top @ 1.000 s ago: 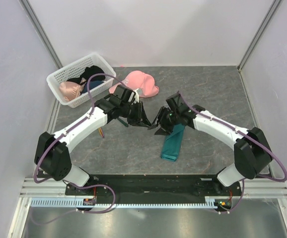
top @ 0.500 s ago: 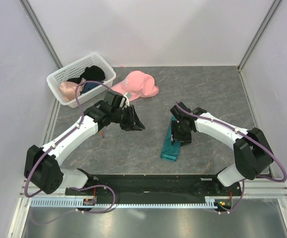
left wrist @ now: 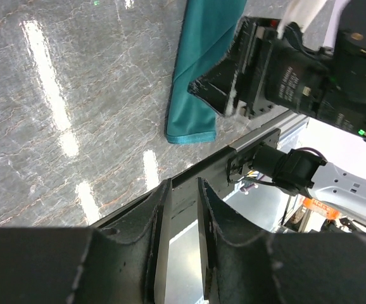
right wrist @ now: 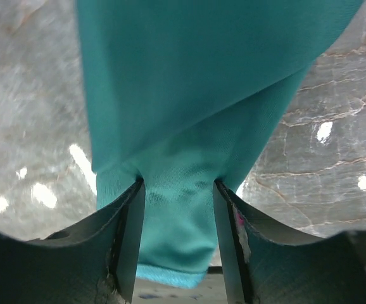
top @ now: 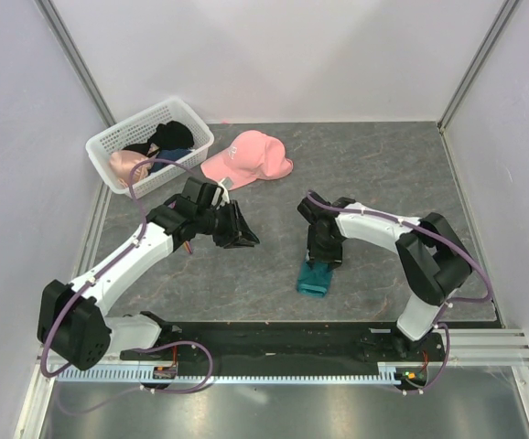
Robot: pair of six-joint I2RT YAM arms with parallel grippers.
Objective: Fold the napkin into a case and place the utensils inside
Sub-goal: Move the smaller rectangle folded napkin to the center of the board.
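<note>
The napkin is a narrow, layered teal strip (top: 315, 280) on the grey table, right of centre. My right gripper (top: 322, 259) stands over its far part and hides it. In the right wrist view the gripper (right wrist: 176, 185) is part open over the bunched cloth (right wrist: 202, 76). My left gripper (top: 243, 240) is off to the left, clear of the strip. In its wrist view its jaws (left wrist: 182, 183) stand a narrow gap apart and empty, and the strip (left wrist: 199, 69) lies ahead of them. A thin purple-and-orange utensil (top: 185, 246) peeks out under the left arm. The fork is hidden.
A white basket (top: 107, 139) of clothes stands at the back left. A pink cap (top: 246, 157) lies beside it at the back. The black base rail (top: 274, 337) runs along the near edge. Walls close in on three sides.
My left gripper pulled back left, away from the cloth. My right gripper swung in over the strip and came down on it, so less of the strip shows.
</note>
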